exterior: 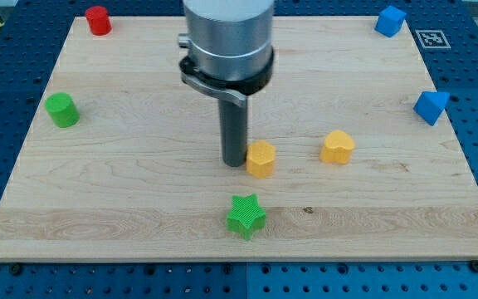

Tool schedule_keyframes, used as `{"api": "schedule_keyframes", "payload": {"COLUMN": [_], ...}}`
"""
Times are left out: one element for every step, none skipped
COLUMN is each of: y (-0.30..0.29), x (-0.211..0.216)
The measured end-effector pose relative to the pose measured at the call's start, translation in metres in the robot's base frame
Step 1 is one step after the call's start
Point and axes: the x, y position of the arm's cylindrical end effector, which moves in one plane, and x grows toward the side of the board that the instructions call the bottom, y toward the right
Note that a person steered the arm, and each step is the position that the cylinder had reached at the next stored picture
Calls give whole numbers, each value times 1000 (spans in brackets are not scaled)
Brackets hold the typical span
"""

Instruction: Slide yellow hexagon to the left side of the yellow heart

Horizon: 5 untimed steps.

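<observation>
The yellow hexagon (260, 159) lies near the middle of the wooden board (139, 199). The yellow heart (337, 147) lies to its right, a short gap apart. My tip (234, 162) stands right against the hexagon's left side, touching or nearly touching it. The rod hangs from the grey arm at the view's top centre.
A green star (246, 215) lies below the hexagon. A green cylinder (60, 110) is at the view's left, a red cylinder (98, 20) at top left. A blue cube (390, 20) is at top right and a blue triangular block (431, 106) at the right edge.
</observation>
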Motion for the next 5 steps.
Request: {"api": "schedule_keyframes", "payload": {"y": [37,66,62,53,75], "x": [5,7,29,67,76]}}
